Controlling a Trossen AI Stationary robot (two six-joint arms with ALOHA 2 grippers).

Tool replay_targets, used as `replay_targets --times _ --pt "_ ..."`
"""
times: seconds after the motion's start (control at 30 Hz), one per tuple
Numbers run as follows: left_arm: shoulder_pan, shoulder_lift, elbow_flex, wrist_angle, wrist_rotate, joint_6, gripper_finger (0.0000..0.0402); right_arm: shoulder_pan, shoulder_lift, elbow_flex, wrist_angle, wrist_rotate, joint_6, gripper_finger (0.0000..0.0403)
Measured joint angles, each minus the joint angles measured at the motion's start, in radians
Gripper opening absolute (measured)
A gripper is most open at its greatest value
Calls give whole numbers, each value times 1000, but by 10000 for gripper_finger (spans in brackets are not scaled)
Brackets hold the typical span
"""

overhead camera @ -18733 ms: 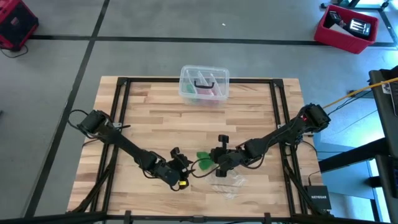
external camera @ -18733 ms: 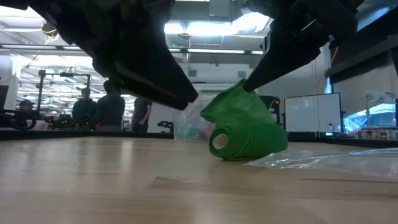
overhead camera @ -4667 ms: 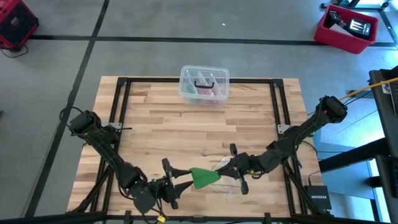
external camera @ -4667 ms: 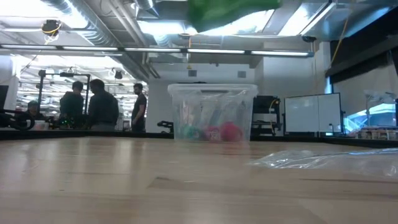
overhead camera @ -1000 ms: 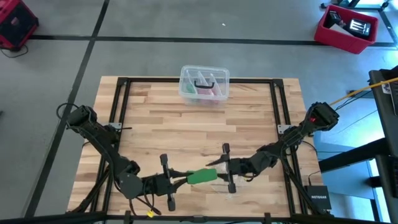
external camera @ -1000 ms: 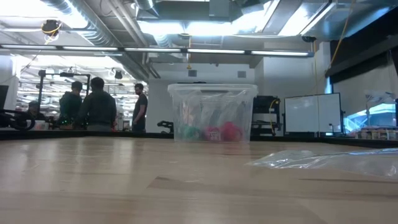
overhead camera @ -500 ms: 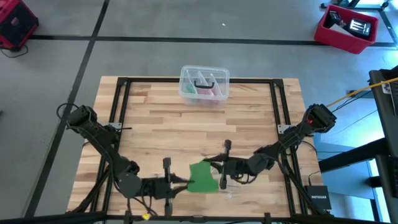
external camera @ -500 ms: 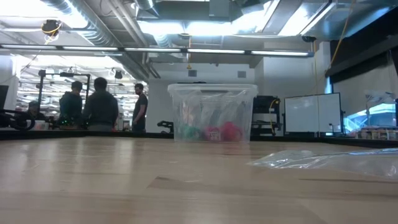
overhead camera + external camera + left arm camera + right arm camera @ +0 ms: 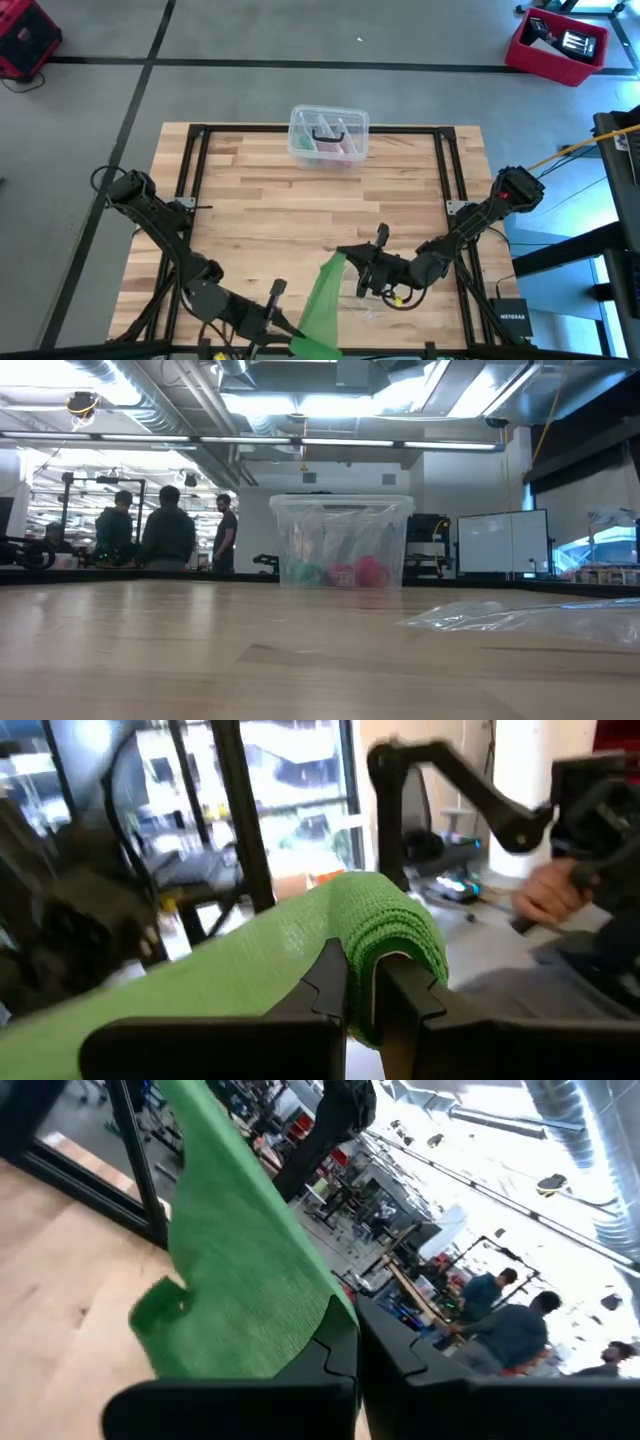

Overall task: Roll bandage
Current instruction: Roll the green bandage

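The right pincer [image 9: 347,262] is clenched on one end of the bright green elastic fabric bandage [image 9: 322,303]; the left pincer [image 9: 296,340], near the front edge of the wooden counter [image 9: 250,215], is clamped on the other end. The strip hangs stretched between them above the counter. If either arm pulls further, the soft fabric may slip free and unroll, or drop onto the crumpled clear plastic wrapper [image 9: 372,300].

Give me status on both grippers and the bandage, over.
Left gripper shut on one bandage end at the near table edge. Right gripper shut on the other end. Strip stretched between them, unrolled. Clear bag lies underneath.
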Motion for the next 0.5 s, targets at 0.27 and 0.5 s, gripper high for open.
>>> replay_targets --times 0.27,0.5 --pt "20 1 0 47 -208 61 20 -5 1 -3 19 -54 82 2" --pt "52 1 2 275 -298 289 21 -6 1 -3 -91 -261 402 16"
